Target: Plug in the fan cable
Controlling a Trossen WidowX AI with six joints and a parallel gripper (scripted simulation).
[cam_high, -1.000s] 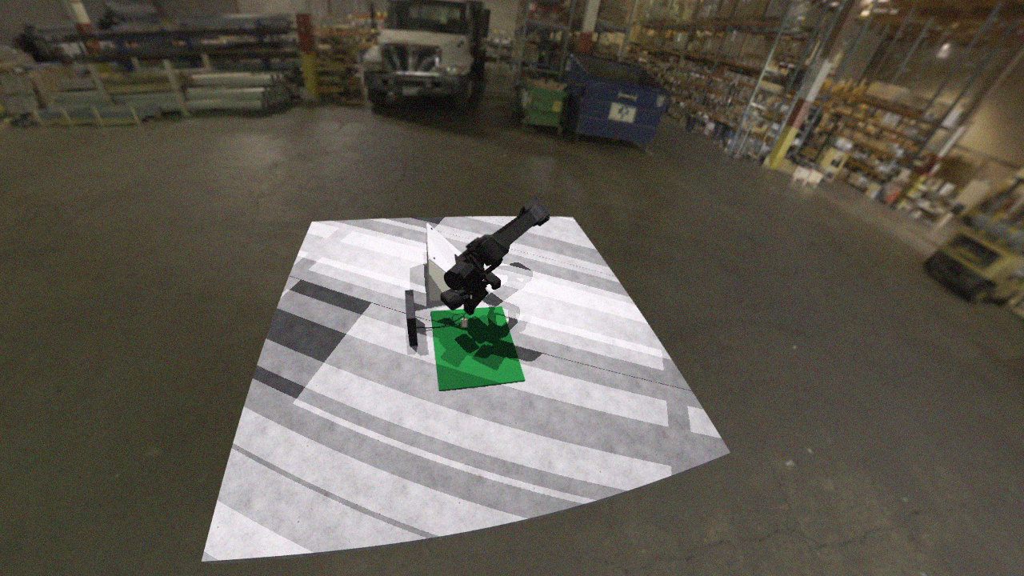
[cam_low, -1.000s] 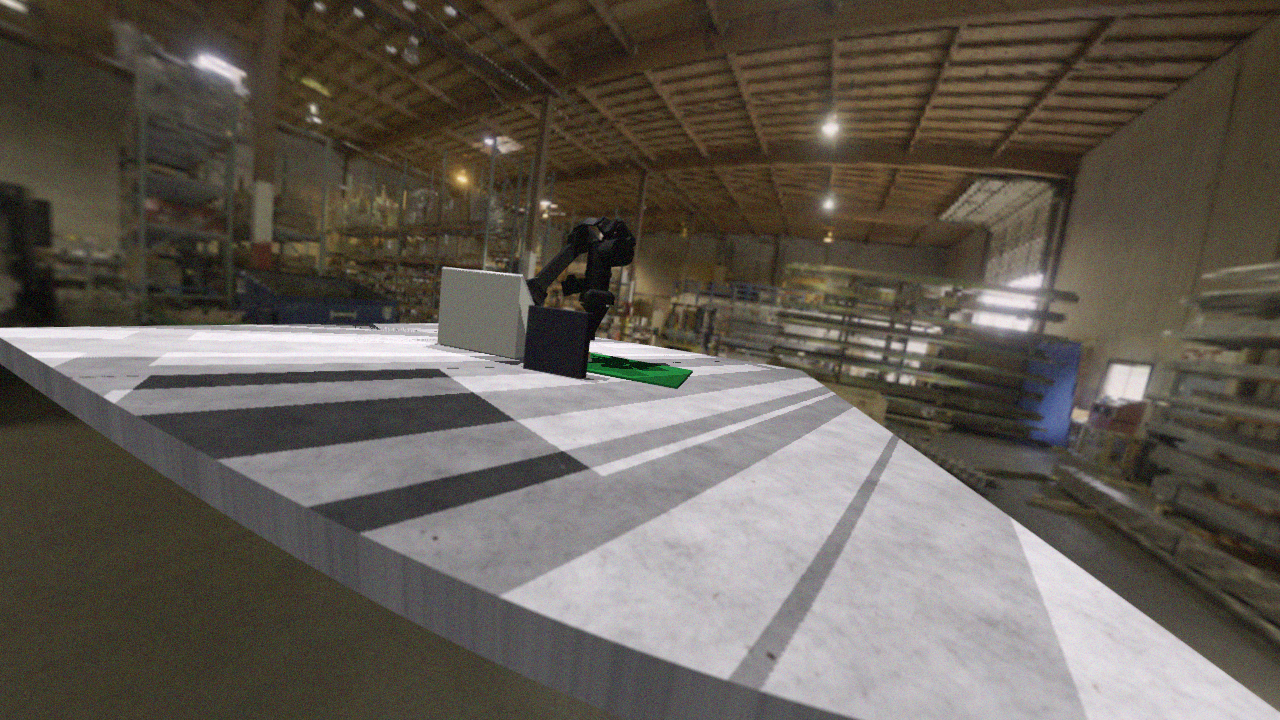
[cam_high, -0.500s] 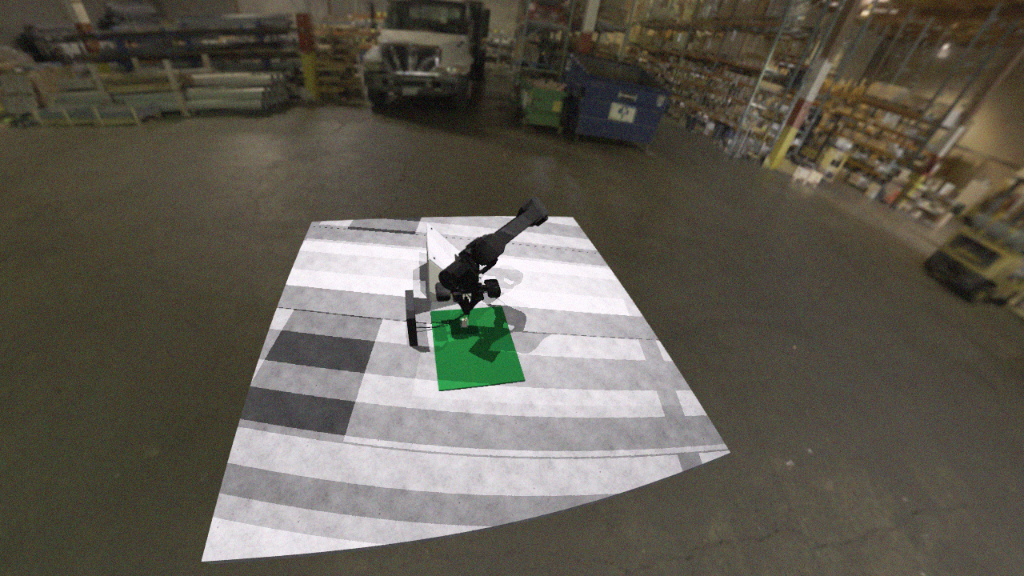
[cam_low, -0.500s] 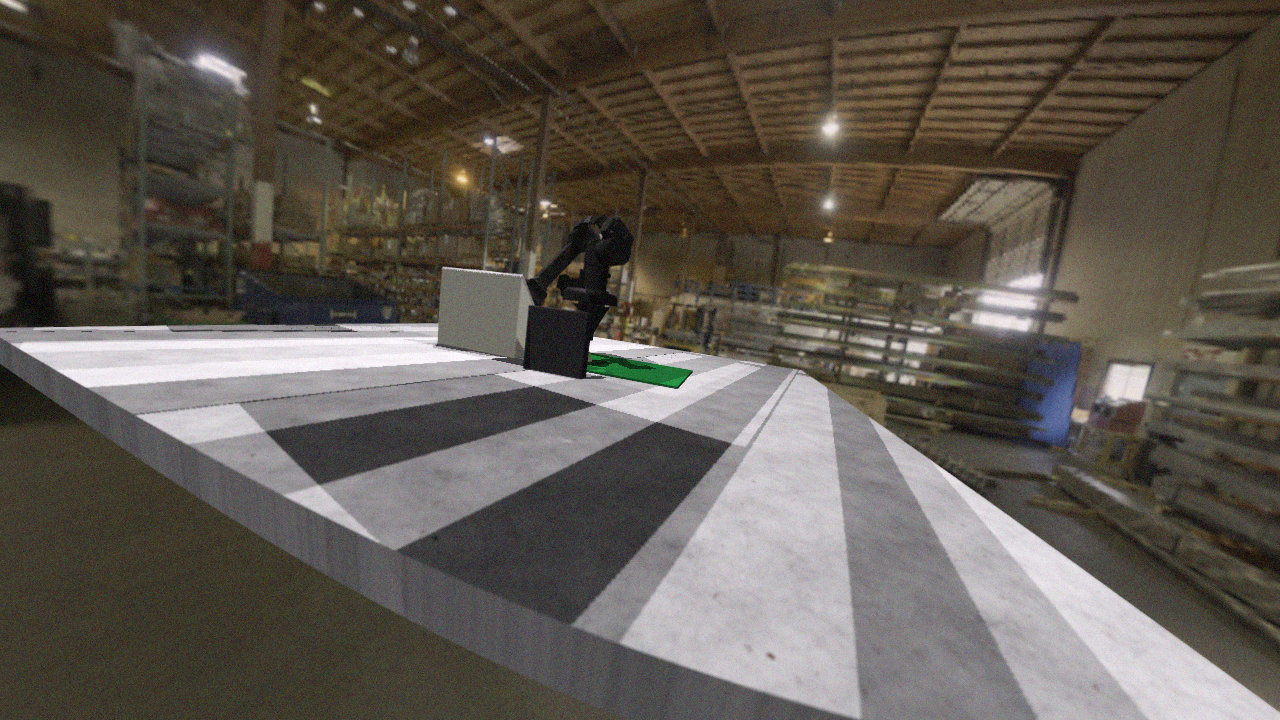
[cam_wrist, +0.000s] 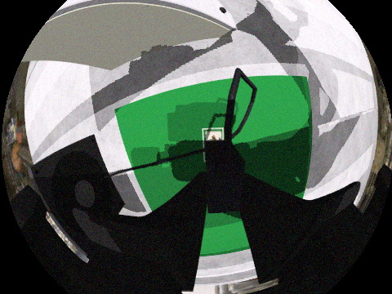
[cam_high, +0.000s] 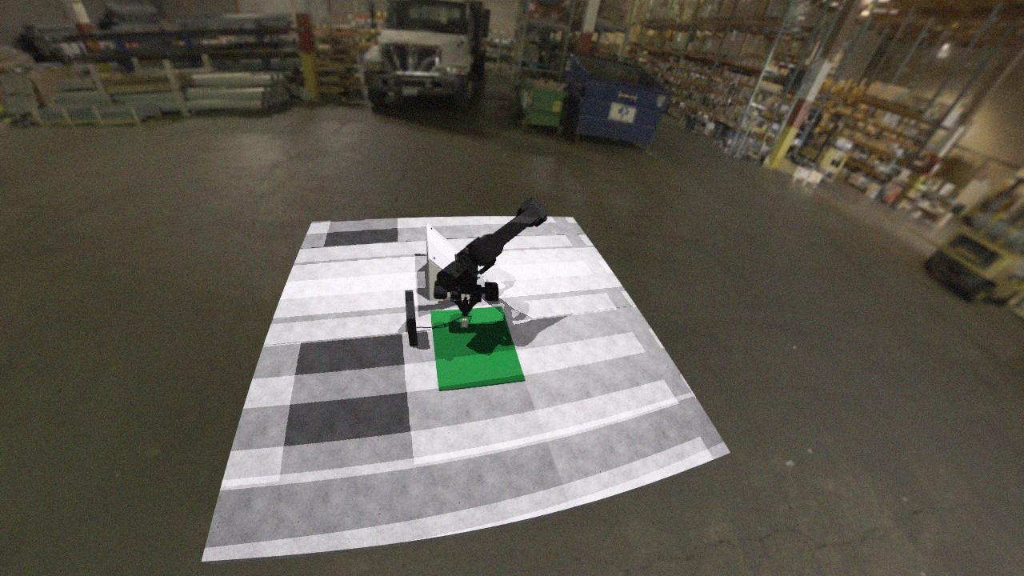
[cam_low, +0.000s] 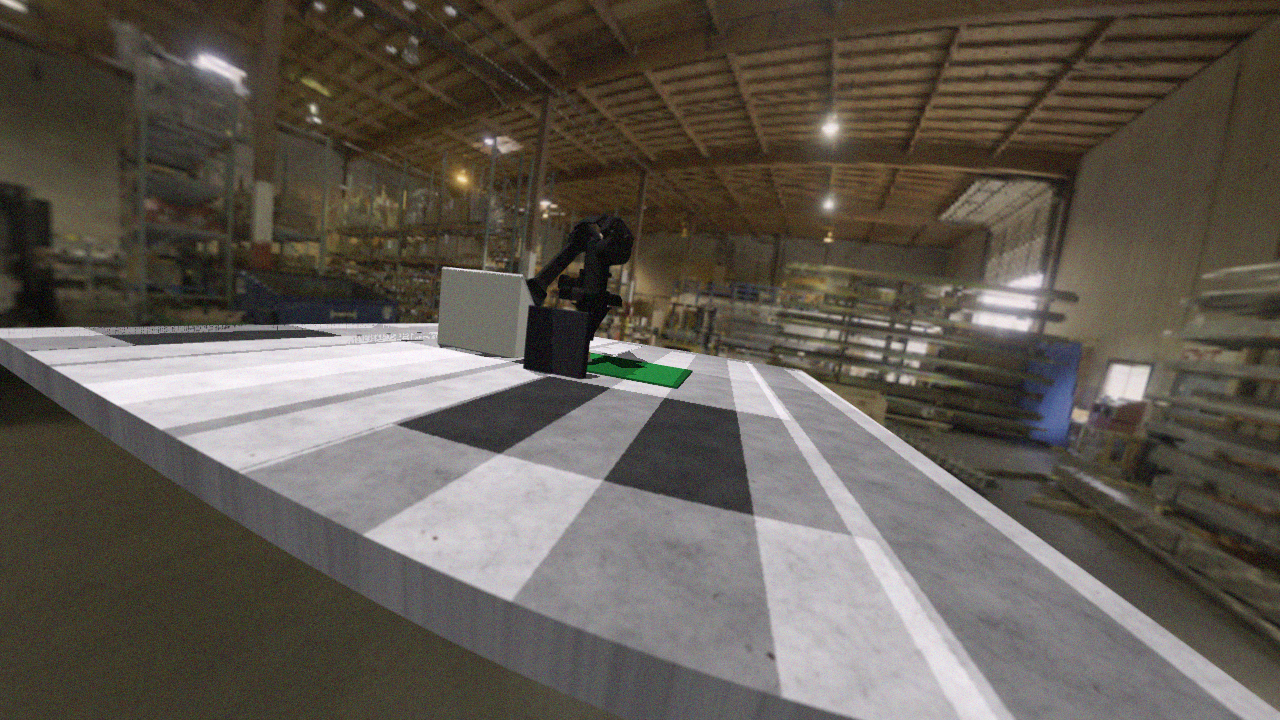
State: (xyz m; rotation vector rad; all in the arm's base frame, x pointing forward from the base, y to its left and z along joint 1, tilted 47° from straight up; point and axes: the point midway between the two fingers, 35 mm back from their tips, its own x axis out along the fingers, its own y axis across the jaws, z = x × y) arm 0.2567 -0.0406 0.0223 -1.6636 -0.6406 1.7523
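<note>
Top view. Black arm (cam_high: 486, 246) (cam_low: 610, 246) reaches over the green board (cam_high: 479, 365) (cam_low: 657, 374) (cam_wrist: 278, 102), which lies flat on the table (cam_high: 608, 466) (cam_low: 671, 573) (cam_wrist: 53, 98). Claw (cam_high: 464, 312) (cam_low: 592, 334) (cam_wrist: 219, 176) points down at the small pale header (cam_high: 464, 323) (cam_wrist: 213, 129), near the board's edge closest to the arm. Fan (cam_high: 410, 317) (cam_low: 556, 340) (cam_wrist: 67, 175) stands upright just beside the board, a thin dark cable (cam_high: 438, 326) (cam_wrist: 163, 160) running from it toward the claw. Plug too small to make out here. Pale box (cam_high: 431, 278) (cam_low: 483, 311) (cam_wrist: 114, 37) stands beyond the fan.

Exterior view. Fan upright in front of the claw's tips, hiding them in part; header and plug not visible. Pale box to the left of the fan; part of the board shows to its right. Patchwork of light and dark shadow over the table.

Wrist view. Claw pinched on the black plug (cam_wrist: 220, 154), fingers either side of it. Plug sits over the header, covering much of it; part of the white frame and a pin show past it. Cable makes a tall bent loop above the plug, then runs left to the fan. Contact with the header, and depth of any seating: cannot tell.
</note>
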